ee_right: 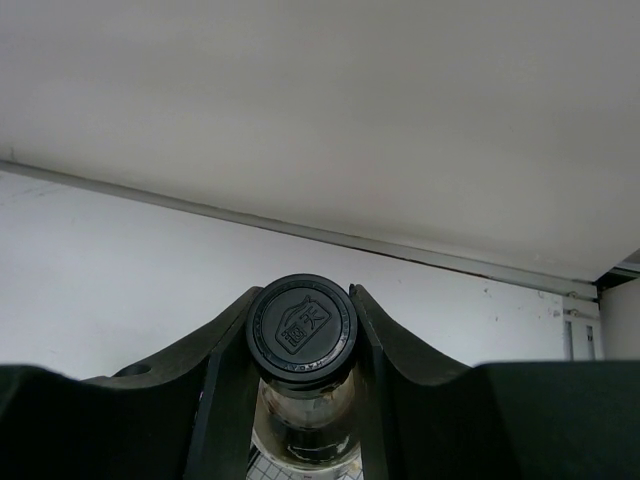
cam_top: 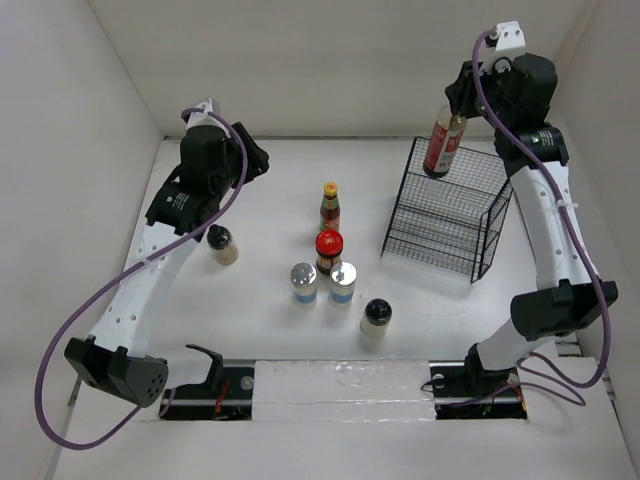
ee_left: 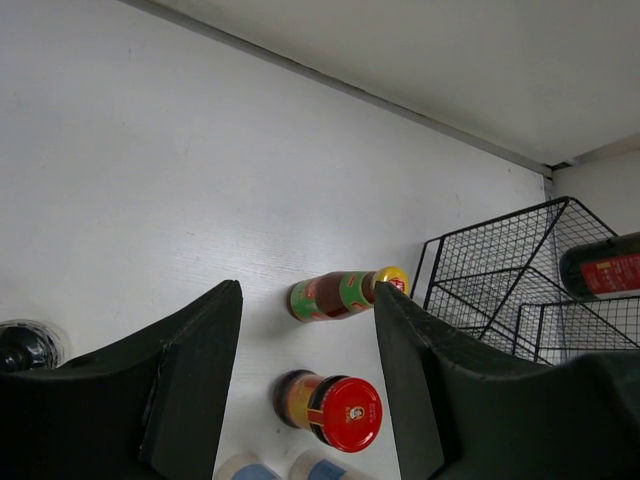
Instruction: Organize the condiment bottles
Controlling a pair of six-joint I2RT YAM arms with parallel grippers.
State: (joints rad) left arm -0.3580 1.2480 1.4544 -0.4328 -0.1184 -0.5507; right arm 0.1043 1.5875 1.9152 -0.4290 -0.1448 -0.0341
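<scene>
Progress: judged early. One of the seven bottles is in hand, none is seen placed, and six are waiting on the surface.
Near pale jar: the near pale jar stands closest to the arm bases, unsorted. No writing can be read on it.
Shakers: the left shaker and the right shaker are set just beside each other, a little farther back. Blue labels are seen, but the print is too small to read.
Red-lidded jar: the red-lidded jar is set just behind the shakers. A small pale emblem on the lid shows in the left wrist view but cannot be made out.
Left pale jar: the left pale jar is found apart from the cluster, beside the left arm.
Yellow-capped bottle: the yellow-capped bottle stands upright behind the red-lidded jar. Its label is green and red, and the text is illegible.
Wire rack: no bottle is seen inside the wire rack.
Left pincer: the left pincer is held released above the surface, with nothing between its fingers.
Black-capped bottle: the black-capped bottle is grasped at the neck by the right pincer and held in the air over the rack's far left corner. Its label is red. A house-shaped emblem with characters is embossed on the cap, but these are not read with confidence.
</scene>
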